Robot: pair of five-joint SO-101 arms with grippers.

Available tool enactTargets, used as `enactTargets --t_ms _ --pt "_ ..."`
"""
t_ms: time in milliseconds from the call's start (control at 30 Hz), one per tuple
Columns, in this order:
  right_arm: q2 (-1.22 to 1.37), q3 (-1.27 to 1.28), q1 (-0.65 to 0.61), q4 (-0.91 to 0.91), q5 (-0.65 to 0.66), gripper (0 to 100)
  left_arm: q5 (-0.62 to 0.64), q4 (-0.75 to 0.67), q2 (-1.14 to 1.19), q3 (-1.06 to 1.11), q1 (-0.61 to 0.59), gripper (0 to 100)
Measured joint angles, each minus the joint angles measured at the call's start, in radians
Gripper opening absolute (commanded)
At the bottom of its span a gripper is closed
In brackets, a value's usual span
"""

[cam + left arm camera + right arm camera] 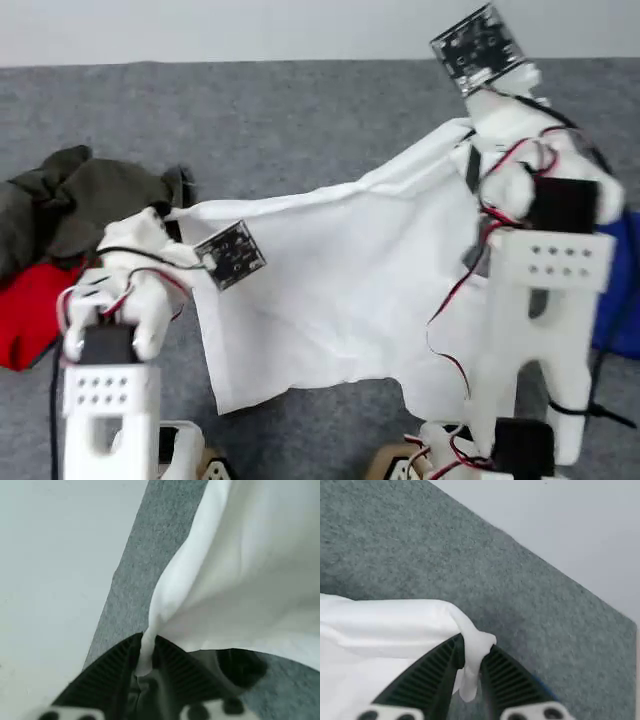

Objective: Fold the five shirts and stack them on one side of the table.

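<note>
Two grips | left claw (146, 647) and right claw (473, 654) pinch white shirt (340, 280)

The table (300, 120) has a grey, carpet-like top. A white shirt (350, 290) is spread across its middle, the hem lying toward the near edge; how much of the upper part rests on the top cannot be told. At the left edge a dark olive garment (70, 200) lies crumpled, and a red garment (30, 310) touches it on the near side. A blue garment (622, 290) lies at the right edge.
</note>
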Motion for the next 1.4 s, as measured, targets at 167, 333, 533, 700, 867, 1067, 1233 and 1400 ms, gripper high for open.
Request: enactTargets --t_ms 167,333,533,700,867,1067,1233,1400 --pt "0.000 0.224 -0.002 -0.302 0.000 1.0 0.046 -0.152 0.235 -0.061 0.000 0" --pt "0.025 0.313 0.003 -0.534 0.000 1.0 0.169 -0.189 0.534 -0.319 0.002 0" --pt "0.175 0.301 0.066 -0.743 0.000 1.0 0.285 -0.189 0.942 -0.727 0.014 0" --pt "0.361 0.150 0.089 -0.807 0.041 1.0 0.304 -0.164 1.246 -1.074 0.035 0" --pt "0.583 -0.100 0.097 -0.813 0.063 1.0 0.308 -0.002 1.499 -1.432 0.069 0" --pt "0.783 -0.348 0.097 -0.769 0.117 1.0 0.308 0.295 1.717 -1.835 0.097 0" --pt "0.799 -0.408 0.100 -0.644 0.123 1.0 0.308 0.526 1.820 -2.104 0.098 0" --pt "0.799 -0.422 0.107 -0.425 0.166 1.0 0.308 0.746 1.875 -2.277 0.103 0"
